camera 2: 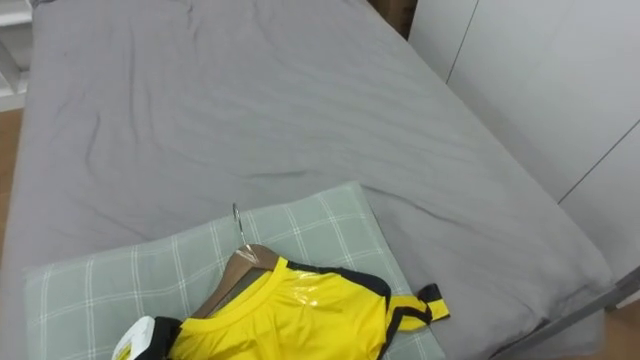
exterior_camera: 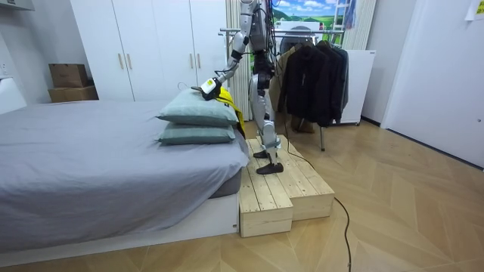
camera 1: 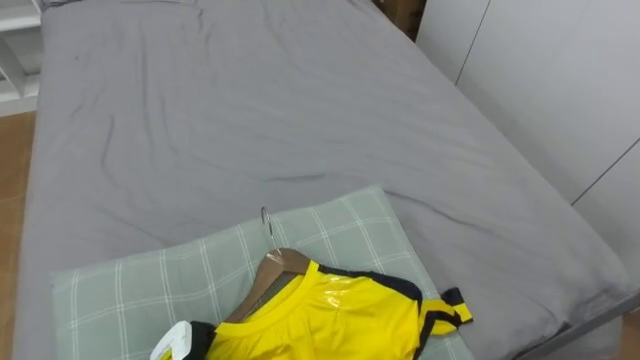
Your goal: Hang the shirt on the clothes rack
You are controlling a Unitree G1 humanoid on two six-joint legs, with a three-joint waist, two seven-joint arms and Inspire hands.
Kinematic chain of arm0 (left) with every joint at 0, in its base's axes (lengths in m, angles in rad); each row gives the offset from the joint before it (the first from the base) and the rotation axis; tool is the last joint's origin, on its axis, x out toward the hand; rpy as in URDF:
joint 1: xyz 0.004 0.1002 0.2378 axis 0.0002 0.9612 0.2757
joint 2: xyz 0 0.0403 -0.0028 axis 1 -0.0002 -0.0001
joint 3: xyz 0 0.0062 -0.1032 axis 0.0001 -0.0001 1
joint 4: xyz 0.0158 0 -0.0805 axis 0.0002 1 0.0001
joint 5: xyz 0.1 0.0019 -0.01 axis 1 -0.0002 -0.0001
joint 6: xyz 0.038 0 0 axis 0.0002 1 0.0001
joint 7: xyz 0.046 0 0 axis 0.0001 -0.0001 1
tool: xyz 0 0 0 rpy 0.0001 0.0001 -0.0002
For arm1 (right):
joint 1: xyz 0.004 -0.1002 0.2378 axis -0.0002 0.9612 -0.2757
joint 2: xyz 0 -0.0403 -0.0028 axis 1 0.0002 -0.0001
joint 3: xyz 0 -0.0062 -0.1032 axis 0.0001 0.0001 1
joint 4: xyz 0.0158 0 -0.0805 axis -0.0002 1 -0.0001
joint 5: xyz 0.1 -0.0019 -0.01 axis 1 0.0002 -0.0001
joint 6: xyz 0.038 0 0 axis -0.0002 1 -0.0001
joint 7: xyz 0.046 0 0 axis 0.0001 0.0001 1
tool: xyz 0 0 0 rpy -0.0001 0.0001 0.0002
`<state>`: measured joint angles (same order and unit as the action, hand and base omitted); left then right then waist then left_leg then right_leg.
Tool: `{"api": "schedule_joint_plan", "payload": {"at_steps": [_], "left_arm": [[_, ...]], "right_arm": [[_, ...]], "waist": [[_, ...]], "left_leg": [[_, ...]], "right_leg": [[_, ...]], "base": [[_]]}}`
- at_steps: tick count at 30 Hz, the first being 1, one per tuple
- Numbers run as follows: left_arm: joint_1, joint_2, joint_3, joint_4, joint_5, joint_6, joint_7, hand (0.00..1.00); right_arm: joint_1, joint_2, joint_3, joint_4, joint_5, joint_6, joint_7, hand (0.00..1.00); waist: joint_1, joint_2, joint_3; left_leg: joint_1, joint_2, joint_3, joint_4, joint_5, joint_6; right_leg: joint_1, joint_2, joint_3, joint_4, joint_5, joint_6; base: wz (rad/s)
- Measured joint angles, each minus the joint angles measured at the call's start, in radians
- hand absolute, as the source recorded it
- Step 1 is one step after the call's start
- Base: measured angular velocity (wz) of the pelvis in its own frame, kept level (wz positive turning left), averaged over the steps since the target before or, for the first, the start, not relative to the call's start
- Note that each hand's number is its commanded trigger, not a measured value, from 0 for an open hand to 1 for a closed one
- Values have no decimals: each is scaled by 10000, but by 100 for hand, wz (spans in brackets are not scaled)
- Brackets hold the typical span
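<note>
Nearest, at the lower edge of the eye views: left hand [camera 1: 176, 342], pale, set against the shoulder of the yellow shirt [camera 1: 330, 320]. Fingers tucked out of sight at the cloth; no telling whether clamped on it or slack. Shirt already threaded on a wooden hanger [camera 1: 272, 272], yellow collar round its neck, one black-edged sleeve flopped toward the robot's right. Metal hook [camera 1: 266, 222] poking up free past the collar, pointing away up the bed, handy for catching a rail. All of it laid flat on the top checked pillow [camera 1: 130, 290], probably for height: within reach of an arm stretched down from the wooden platform [exterior_camera: 276, 189] beside the bed [camera 1: 250, 100]. Second pillow [exterior_camera: 197, 134] stacked underneath. Behind the robot in the room view, a clothes rack [exterior_camera: 325, 30] hung with dark coats [exterior_camera: 314, 75], the likely destination. Judged step: securing a hold near the hanger's shoulder before lifting; hanging itself not yet done. Risk: shirt sliding off the far end if lifted tilted.
</note>
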<state>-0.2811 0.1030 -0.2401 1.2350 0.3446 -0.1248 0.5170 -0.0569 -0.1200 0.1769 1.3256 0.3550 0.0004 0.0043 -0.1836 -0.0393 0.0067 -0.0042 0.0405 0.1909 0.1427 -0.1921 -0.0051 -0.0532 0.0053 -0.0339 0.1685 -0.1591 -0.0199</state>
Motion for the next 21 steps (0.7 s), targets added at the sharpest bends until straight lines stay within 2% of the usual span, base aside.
{"api": "schedule_joint_plan", "payload": {"at_steps": [7, 14, 21], "left_arm": [[200, 5, 3, -6, 4, -66, -88, 100], [335, 3, 15, -108, 30, -132, 36, 100], [842, 56, 56, -1007, 27, -109, 52, 100]], "right_arm": [[20, -2, -5, 1, 23, -61, 113, 0], [77, -11, -11, -11, -20, -336, 196, 0], [153, -35, -44, -82, -124, -466, 317, 0]], "waist": [[-1, 13, 9], [-1, 99, 21], [-14, 235, -18]], "left_leg": [[301, 12, -17, -7, 0, 0], [415, 11, -31, -16, -1, -1], [529, 29, -87, -19, -1, -1]], "right_leg": [[306, 13, 11, -31, 0, 0], [477, -20, 28, -178, 0, 0], [596, -17, 22, -182, 0, 0]], "base": [[-1], [0], [1]]}}
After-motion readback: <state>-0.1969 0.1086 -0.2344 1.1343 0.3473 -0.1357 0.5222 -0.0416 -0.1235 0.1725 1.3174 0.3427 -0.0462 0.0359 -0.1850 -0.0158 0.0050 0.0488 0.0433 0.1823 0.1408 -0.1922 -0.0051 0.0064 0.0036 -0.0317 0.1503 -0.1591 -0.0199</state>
